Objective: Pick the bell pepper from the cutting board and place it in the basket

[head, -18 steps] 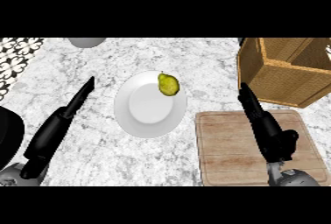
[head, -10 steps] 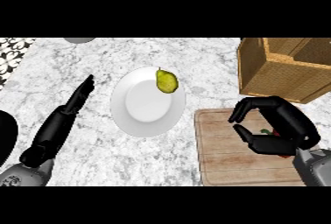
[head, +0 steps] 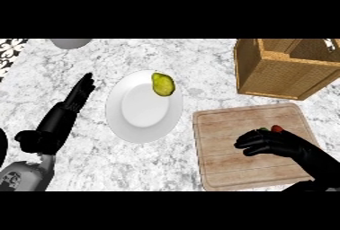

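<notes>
Your right hand (head: 282, 146) curls its fingers (head: 249, 144) over the mostly hidden red-green bell pepper (head: 274, 129) on the wooden cutting board (head: 225, 134): likely light, smooth-skinned, slippery, so wrap its body; left hand (head: 73, 101) lies straight-fingered.

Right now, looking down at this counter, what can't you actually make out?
- Bell pepper: head view, only a red and green sliver shows on the cutting board; the right hand curls over the rest.
- Basket: cut off by the top and right edges, and its near wall hides the bottom.
- Grey object at the top edge: too little shows to name it.
- Left hand: seen edge-on, its palm is hidden.
</notes>
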You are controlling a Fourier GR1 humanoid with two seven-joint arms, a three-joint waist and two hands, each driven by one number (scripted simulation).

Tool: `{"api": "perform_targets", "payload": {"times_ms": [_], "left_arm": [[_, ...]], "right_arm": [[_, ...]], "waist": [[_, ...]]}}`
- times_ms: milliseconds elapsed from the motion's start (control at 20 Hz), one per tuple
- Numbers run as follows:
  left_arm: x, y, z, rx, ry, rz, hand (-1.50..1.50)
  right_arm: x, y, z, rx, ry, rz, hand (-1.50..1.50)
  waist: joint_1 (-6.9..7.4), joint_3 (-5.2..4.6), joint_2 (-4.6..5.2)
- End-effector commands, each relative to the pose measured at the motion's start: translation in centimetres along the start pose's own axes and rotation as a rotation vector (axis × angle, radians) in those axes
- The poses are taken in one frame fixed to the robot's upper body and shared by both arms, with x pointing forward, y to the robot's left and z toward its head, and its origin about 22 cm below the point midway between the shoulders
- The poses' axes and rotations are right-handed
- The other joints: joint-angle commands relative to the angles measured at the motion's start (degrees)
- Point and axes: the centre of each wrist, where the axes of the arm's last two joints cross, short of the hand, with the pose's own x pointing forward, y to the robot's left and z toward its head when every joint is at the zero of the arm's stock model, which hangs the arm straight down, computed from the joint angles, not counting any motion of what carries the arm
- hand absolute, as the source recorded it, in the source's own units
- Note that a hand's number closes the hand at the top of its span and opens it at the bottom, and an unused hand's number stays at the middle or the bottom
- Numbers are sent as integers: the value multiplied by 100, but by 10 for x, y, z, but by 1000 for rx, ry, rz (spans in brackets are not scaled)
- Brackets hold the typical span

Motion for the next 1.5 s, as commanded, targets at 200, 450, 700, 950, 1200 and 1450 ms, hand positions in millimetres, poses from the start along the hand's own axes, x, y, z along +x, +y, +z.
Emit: {"api": "perform_targets", "payload": {"times_ms": [200,450,700,950,1200,1450], "left_arm": [[-8,22,1,26,13,-6,0],[-7,-2,2,-7,13,12,0],[-5,0,-1,7,13,2,0],[-1,-5,0,-22,6,5,0],[7,17,-17,0,2,1,0],[1,7,5,0,1,22,0]], "right_arm": [[76,-79,8,-146,98,529,-150],[133,-124,2,115,354,792,-150],[148,-144,10,315,499,716,-150],[163,-155,10,378,518,683,-150],[160,-170,33,331,513,663,-150],[133,-156,46,323,523,666,-150]], "waist": [[-102,-25,-24],[5,-31,-17],[59,-14,8],[81,-11,10],[44,-8,11],[70,-7,7]]}}
